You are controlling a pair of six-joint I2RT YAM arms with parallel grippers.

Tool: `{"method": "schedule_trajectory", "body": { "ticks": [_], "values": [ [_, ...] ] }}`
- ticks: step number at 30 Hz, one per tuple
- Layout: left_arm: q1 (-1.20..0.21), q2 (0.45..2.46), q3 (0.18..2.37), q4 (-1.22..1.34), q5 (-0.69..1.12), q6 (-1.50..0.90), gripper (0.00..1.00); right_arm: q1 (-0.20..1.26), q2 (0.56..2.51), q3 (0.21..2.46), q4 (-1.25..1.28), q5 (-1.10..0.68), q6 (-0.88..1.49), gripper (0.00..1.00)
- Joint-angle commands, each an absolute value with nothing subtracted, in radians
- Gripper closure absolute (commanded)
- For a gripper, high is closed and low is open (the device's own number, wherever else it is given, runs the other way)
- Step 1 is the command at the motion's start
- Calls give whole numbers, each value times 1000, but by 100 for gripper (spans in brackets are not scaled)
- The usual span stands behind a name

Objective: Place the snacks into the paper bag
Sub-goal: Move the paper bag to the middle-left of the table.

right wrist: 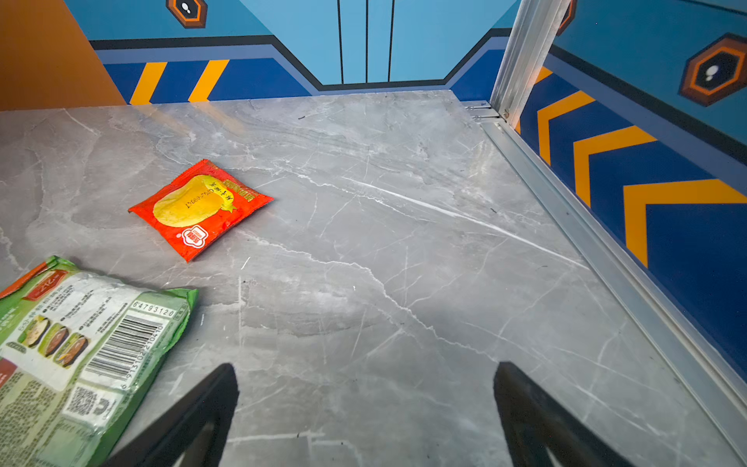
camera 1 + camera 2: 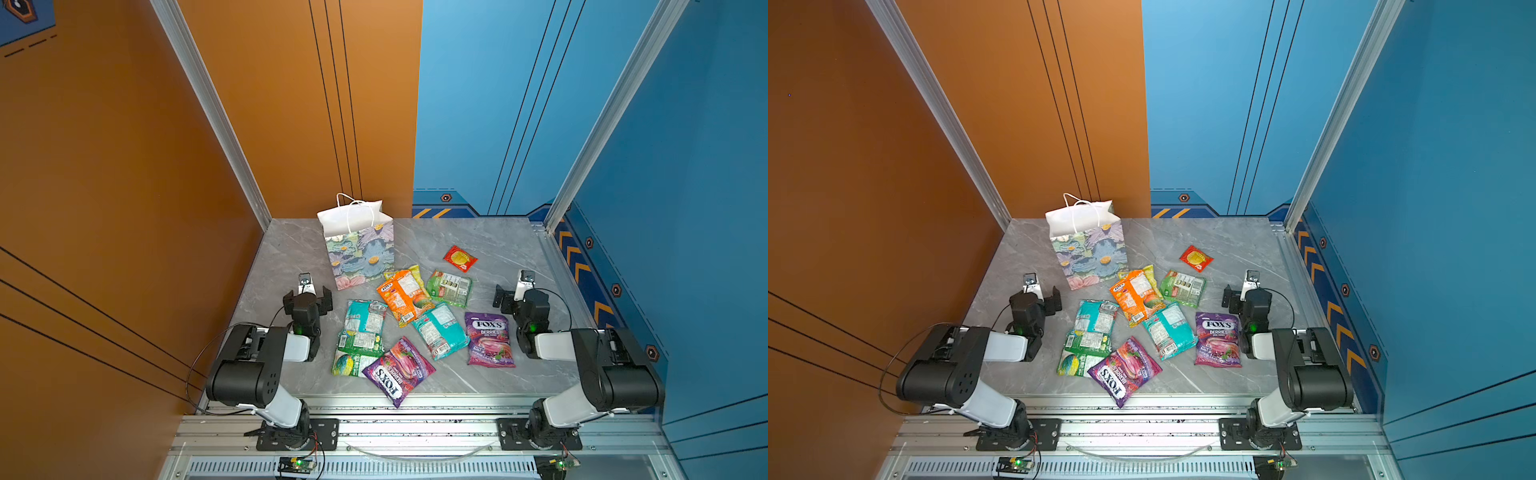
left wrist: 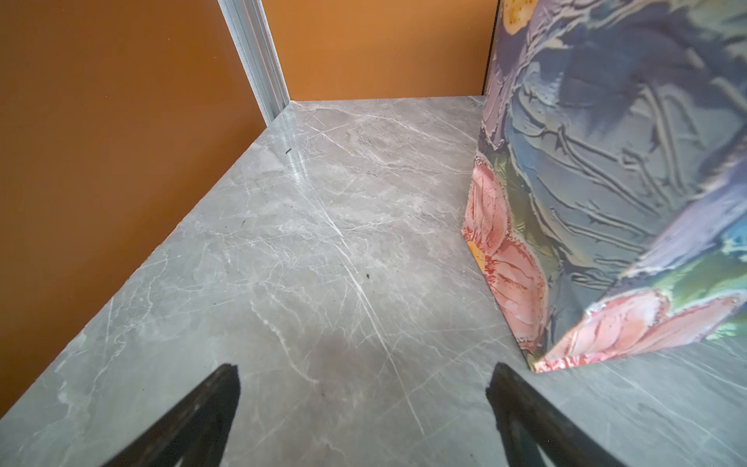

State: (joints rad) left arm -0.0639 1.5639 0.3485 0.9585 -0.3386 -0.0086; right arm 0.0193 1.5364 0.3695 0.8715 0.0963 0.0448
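With the left gripper (image 3: 364, 370) and right gripper (image 1: 364, 370) gaping empty, the snacks (image 2: 440, 334) lay flat on the table (image 2: 498, 374), near and right of the upright paper bag (image 2: 359, 253), light, slippery packets likely best pinched at a raised edge.

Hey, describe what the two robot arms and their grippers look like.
The left arm and right arm match: black rounded joint housings, white links, a thin black cable, a green light at the wrist. The left gripper and right gripper are black with tapering fingers.
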Motion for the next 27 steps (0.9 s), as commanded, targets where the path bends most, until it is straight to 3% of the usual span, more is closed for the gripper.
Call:
{"method": "schedule_trajectory", "body": {
  "ticks": [1,27],
  "values": [
    [-72,1564,367,951,-327,-8,2,14,1532,387,854,81,57,0],
    [-51,1565,368,943,-295,-22,2,11,1532,390,850,76,58,0]
  ]
}}
